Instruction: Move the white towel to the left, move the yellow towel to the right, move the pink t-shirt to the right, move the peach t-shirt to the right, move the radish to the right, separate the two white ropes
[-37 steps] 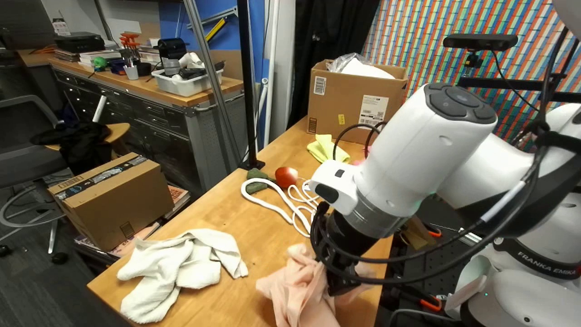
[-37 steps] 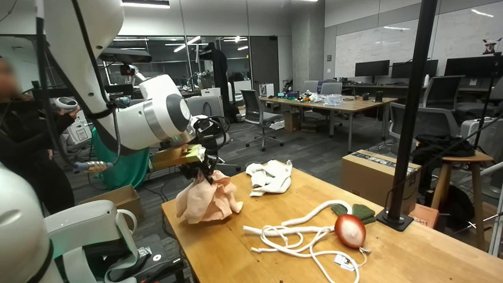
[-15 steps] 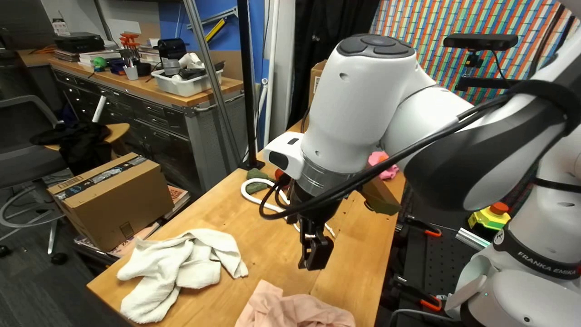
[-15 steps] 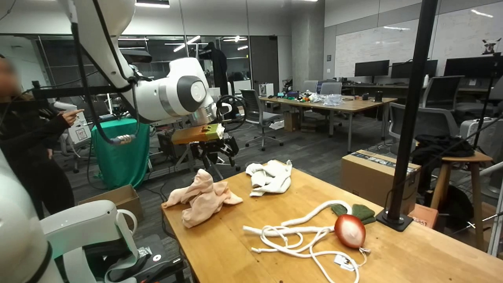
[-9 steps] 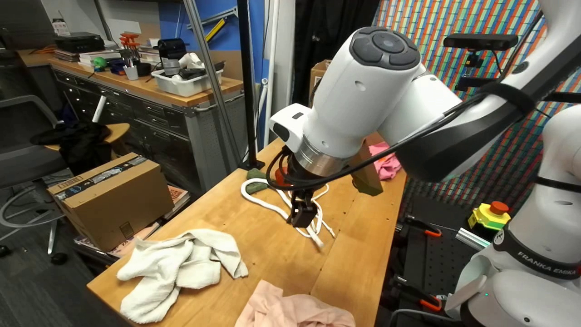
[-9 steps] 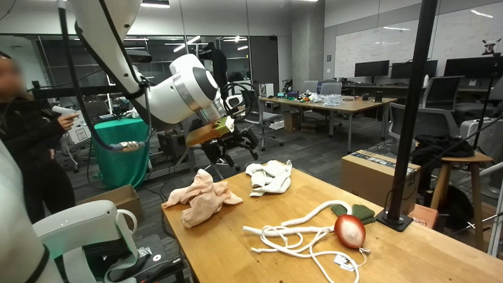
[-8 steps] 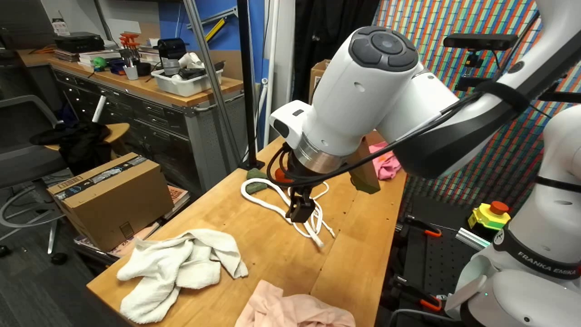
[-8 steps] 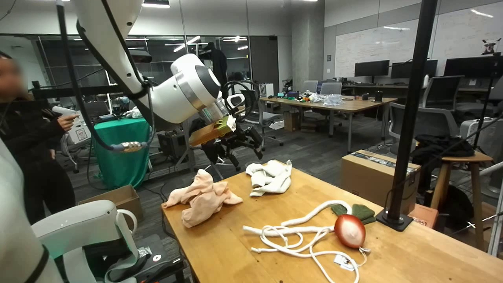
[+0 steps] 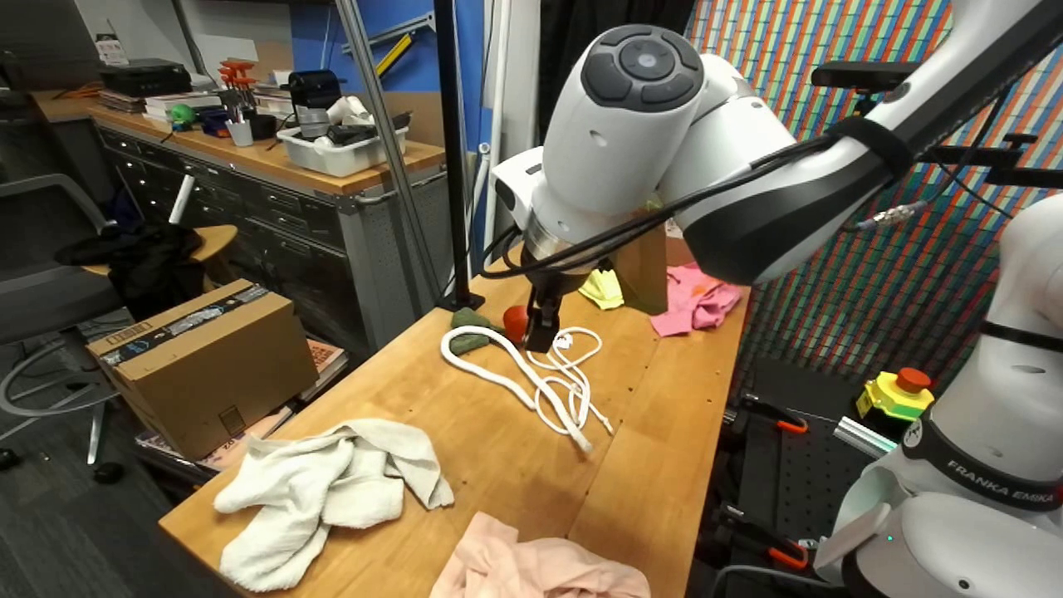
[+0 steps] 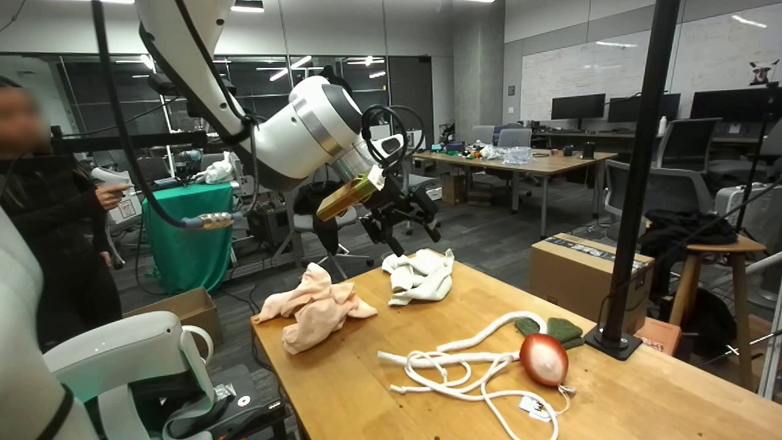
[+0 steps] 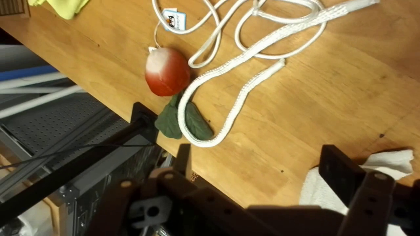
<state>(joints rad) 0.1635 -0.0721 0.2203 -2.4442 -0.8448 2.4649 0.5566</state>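
My gripper (image 11: 257, 149) stands wide open, nothing between its fingers, raised above the table; in an exterior view the gripper (image 9: 541, 336) appears in front of the radish and ropes. The thick white rope (image 11: 241, 96) loops over the green leaves of the red radish (image 11: 170, 73) and crosses the thin white rope (image 10: 412, 389). The white towel (image 9: 332, 490) lies crumpled near one table end, partly behind a finger in the wrist view. Beside it is the bunched peach t-shirt (image 10: 321, 311). Farther along lie the yellow towel (image 9: 604, 289), partly hidden, and the pink t-shirt (image 9: 698, 301).
A black pole (image 10: 629, 183) rises from a base at the table's edge, close to the leaves. A cardboard box (image 9: 208, 365) is on the floor beyond that edge. A person (image 10: 67, 220) stands behind the arm. A brown block (image 10: 348, 197) is fixed to the wrist.
My gripper has let go of the peach t-shirt, now settled closer to the table's corner. The gripper has risen and moved from there toward the ropes and radish, tilting and uncovering the pink t-shirt.
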